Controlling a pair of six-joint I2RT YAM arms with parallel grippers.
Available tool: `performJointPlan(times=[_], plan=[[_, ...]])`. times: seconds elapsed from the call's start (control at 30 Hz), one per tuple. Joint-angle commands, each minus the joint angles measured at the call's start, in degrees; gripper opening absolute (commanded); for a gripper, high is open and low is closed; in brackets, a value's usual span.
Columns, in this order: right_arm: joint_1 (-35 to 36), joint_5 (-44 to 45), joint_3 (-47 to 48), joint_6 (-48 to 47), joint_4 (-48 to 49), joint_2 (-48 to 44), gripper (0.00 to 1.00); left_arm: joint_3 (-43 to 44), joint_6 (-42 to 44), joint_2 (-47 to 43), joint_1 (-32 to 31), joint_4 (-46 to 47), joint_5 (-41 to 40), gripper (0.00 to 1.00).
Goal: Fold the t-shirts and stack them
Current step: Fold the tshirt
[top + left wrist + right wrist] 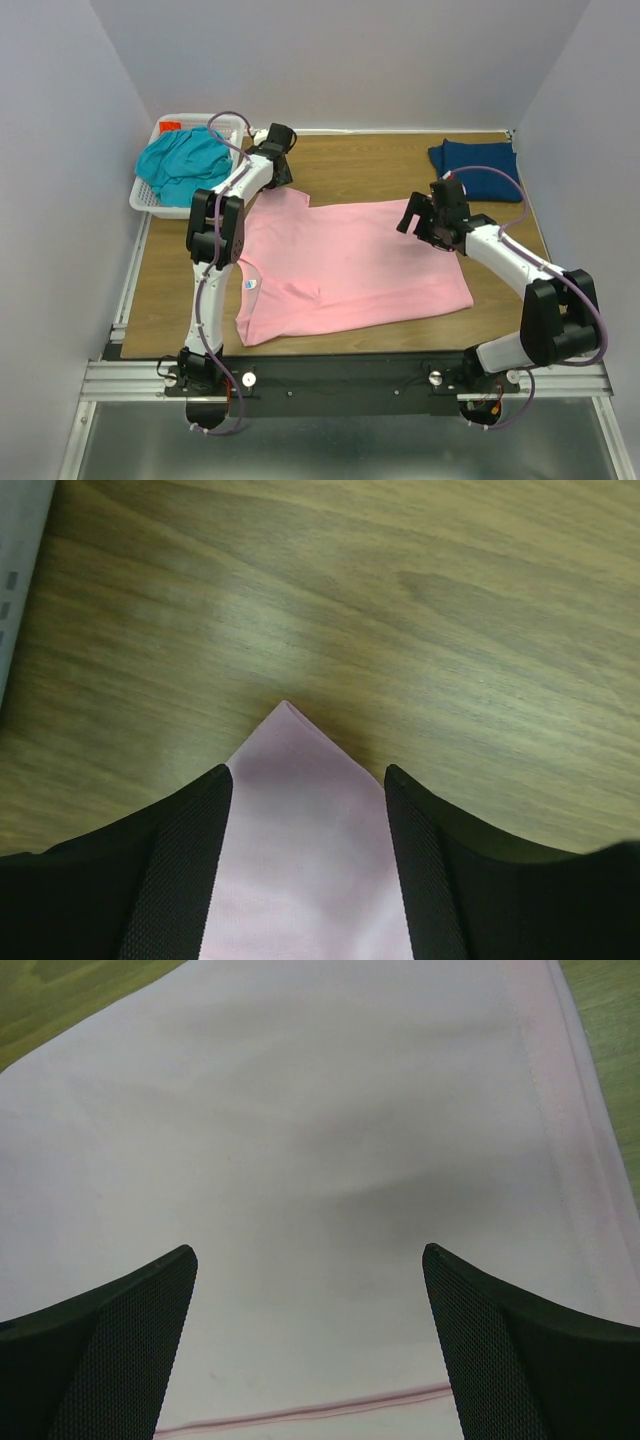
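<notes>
The light pink t-shirt [350, 265] lies spread flat on the wooden table. My left gripper [275, 165] is open over its far left sleeve; in the left wrist view the pointed pink corner [300, 820] lies between the parted fingers of that gripper [308, 780]. My right gripper [415, 218] is open just above the shirt's right part; the right wrist view shows the gripper [310, 1255] over smooth pink cloth [300, 1110] and a hem seam. The navy t-shirt [478, 165] lies folded at the back right. The teal t-shirt [185, 162] is bunched in the basket.
A white lattice basket [148, 203] stands at the back left corner, beside the left arm. Bare wood [400, 600] lies beyond the sleeve corner. Grey walls close in the table on three sides.
</notes>
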Motion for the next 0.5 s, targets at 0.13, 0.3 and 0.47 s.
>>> performJointPlan(times=[0.13, 0.3, 0.47], plan=[[-0.26, 2.55, 0.79, -1.42, -0.77, 0.98, 1.00, 2.98, 0.31, 4.15, 0.69, -1.48, -1.93, 0.57], [-0.69, 3.79, 0.97, -1.68, -0.77, 0.89, 1.00, 2.02, 0.57, 4.50, 0.69, -1.74, -2.28, 0.40], [-1.22, 5.81, 2.89, -1.77, -0.77, 1.59, 1.00, -0.89, 1.54, 3.27, 0.69, -0.42, -1.13, 0.17]])
